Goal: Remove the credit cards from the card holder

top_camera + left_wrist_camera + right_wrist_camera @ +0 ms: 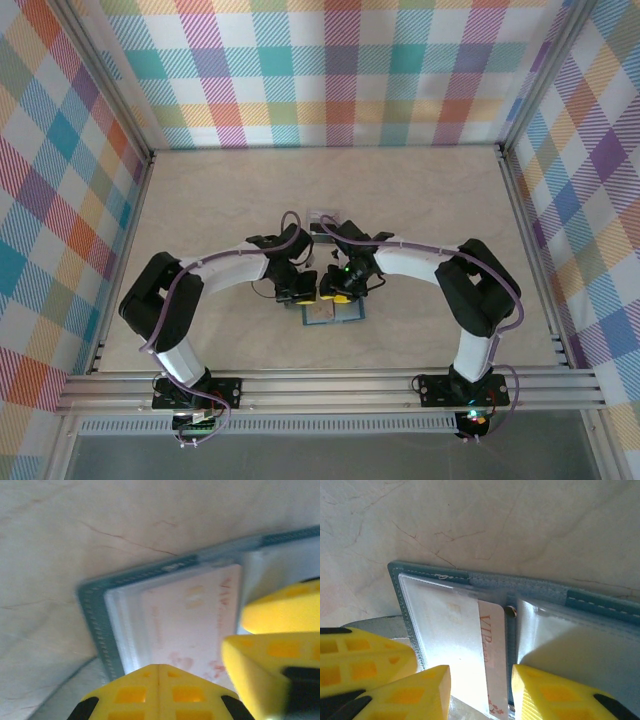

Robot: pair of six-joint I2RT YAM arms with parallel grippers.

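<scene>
The open holder (535, 587) still sleeves a card (487, 630), so extraction remains; left end effector (158, 669) is pressed together, right end effector (480, 674) spread astride that card.

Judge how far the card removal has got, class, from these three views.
Done: the card holder lies open, and a VIP card appears to poke partway from its sleeve. In hand: the right hand, open, straddles that card; the left hand, shut, sits by the same panel. Left: the card is not yet free.
</scene>
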